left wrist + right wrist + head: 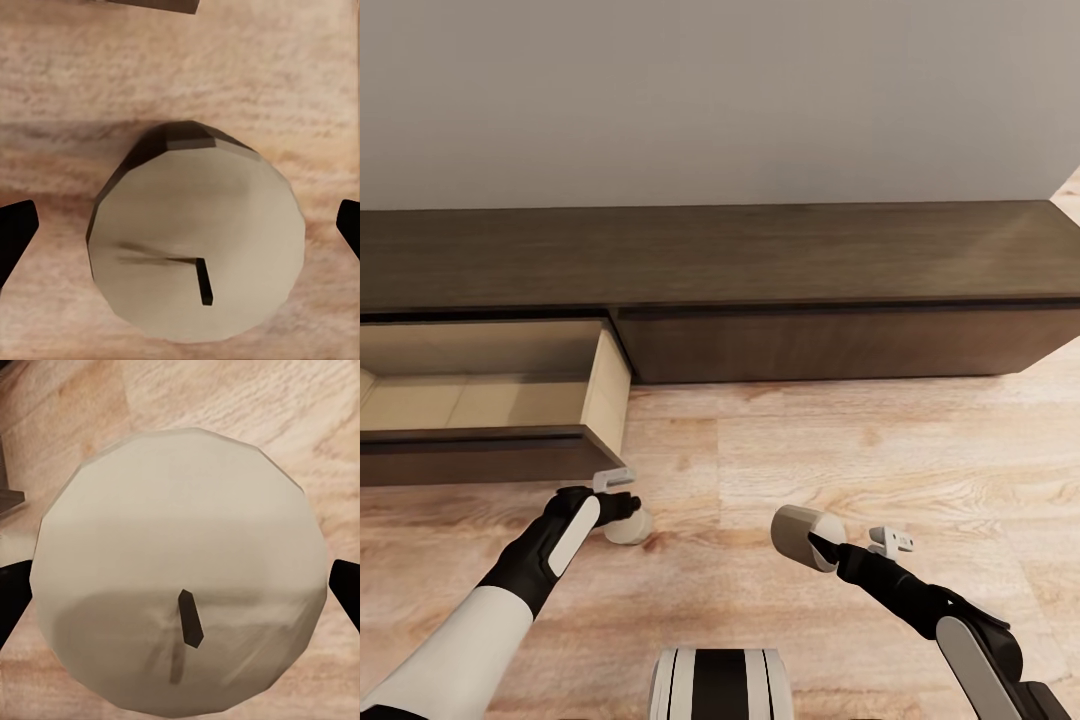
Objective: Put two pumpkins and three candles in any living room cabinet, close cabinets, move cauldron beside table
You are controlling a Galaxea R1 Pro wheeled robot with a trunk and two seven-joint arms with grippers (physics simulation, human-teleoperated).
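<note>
The left end effector [628, 503] hangs over a candle [626, 526] standing on the floor [810, 450] just off the open drawer's [480, 400] front corner, fingers [15, 236] spread clear. The right end effector [822, 545] grips a second candle [805, 535], tilted, above the floor before the cabinet [760, 260].

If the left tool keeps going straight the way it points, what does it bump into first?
Probably the candle: in the wrist view its flat, wick-marked top sits right ahead between the left tool's open fingers. How far off it is isn't clear.
</note>
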